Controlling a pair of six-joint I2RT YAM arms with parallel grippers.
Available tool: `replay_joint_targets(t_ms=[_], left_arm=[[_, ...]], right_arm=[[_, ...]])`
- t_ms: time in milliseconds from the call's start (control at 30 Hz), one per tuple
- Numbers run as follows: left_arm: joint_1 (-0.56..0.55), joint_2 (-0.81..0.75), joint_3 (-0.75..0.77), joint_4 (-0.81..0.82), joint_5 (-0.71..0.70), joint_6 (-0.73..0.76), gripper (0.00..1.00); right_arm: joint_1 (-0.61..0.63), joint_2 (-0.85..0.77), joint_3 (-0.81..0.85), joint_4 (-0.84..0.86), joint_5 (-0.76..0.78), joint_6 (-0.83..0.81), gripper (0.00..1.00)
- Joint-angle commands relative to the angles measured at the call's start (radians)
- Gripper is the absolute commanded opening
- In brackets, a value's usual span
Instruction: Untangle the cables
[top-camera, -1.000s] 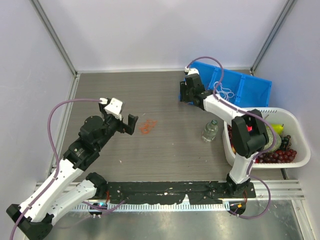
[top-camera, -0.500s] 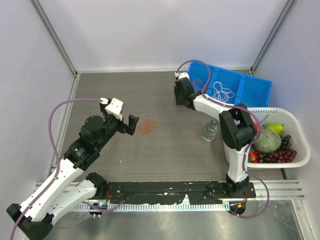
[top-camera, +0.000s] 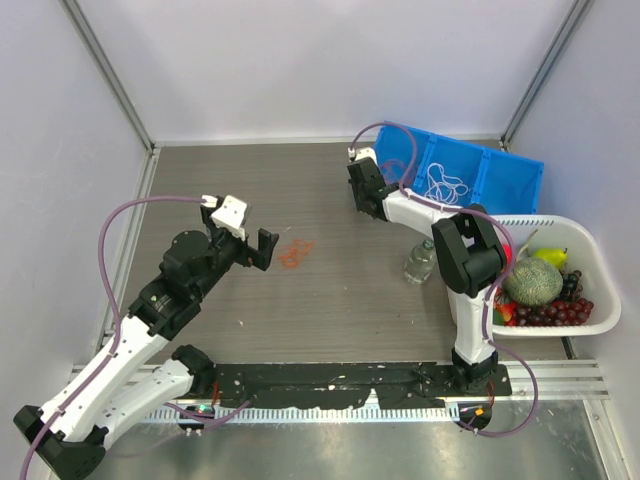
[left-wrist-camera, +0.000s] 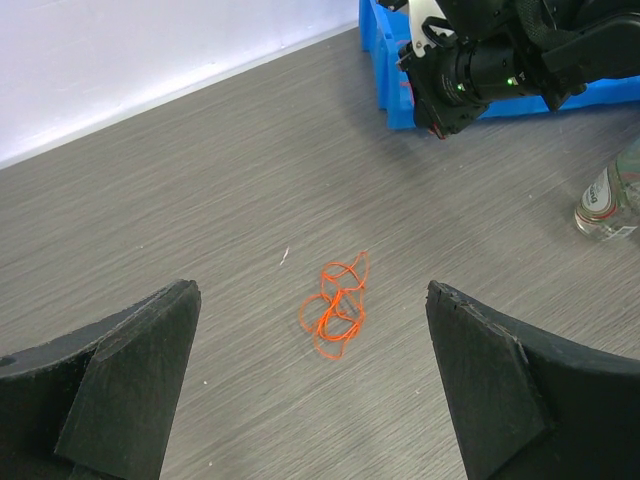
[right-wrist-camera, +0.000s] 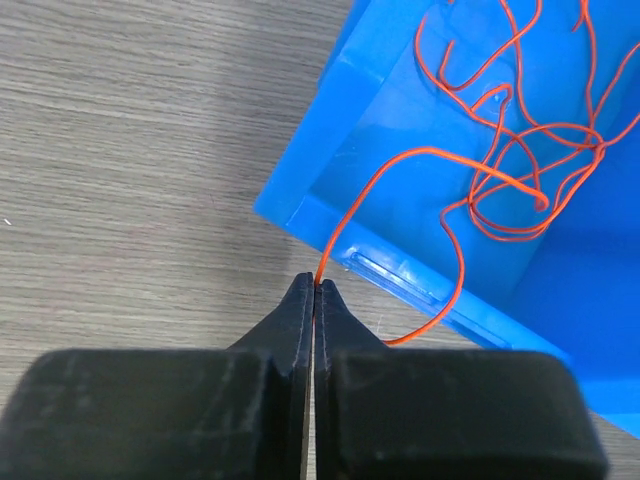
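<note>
A small clump of red-orange cable (top-camera: 295, 253) lies on the grey table, also in the left wrist view (left-wrist-camera: 337, 305). My left gripper (top-camera: 264, 250) is open and hovers just left of it, the clump lying between and ahead of the fingers. My right gripper (right-wrist-camera: 315, 285) is shut on a red-orange cable (right-wrist-camera: 400, 165) that runs over the wall into the blue bin (right-wrist-camera: 480, 290), where more red-orange cable (right-wrist-camera: 530, 180) lies tangled. In the top view my right gripper (top-camera: 362, 190) is at the bin's left end (top-camera: 392, 150). White cables (top-camera: 443, 186) lie in the bin's middle compartment.
A clear plastic bottle (top-camera: 420, 262) stands right of centre, also in the left wrist view (left-wrist-camera: 608, 197). A white basket (top-camera: 590, 255) with a melon, grapes and other fruit sits at the right edge. Metal frame posts and walls bound the table.
My right gripper has moved down at the bin's left end and closed on the red-orange cable. The left arm has not moved.
</note>
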Motion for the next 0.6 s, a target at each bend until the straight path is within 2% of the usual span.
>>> replay_joint_targets(t_ms=[0, 200, 367, 400, 467, 500, 567], left_arm=[[-0.003, 0.001, 0.001, 0.044, 0.006, -0.001, 1.0], [-0.003, -0.003, 0.001, 0.044, 0.007, -0.002, 1.0], [-0.003, 0.002, 0.0, 0.043, -0.002, 0.002, 1.0], [-0.003, 0.004, -0.002, 0.043, -0.005, 0.004, 1.0], [-0.002, 0.005, -0.003, 0.044, -0.011, 0.005, 1.0], [-0.003, 0.005, -0.003, 0.044, -0.013, 0.005, 1.0], [-0.003, 0.008, -0.002, 0.044, -0.008, 0.005, 1.0]], right_arm=[[0.007, -0.065, 0.027, 0.053, 0.051, -0.008, 0.01], [-0.051, -0.093, 0.039, 0.158, 0.142, -0.035, 0.01], [-0.163, 0.045, 0.18, 0.182, 0.088, -0.033, 0.02], [-0.172, 0.063, 0.238, 0.168, 0.082, -0.035, 0.05], [-0.177, 0.103, 0.308, 0.102, 0.045, -0.039, 0.2], [-0.174, 0.112, 0.321, 0.064, 0.027, -0.039, 0.34], [-0.158, 0.094, 0.34, 0.015, 0.022, -0.021, 0.41]])
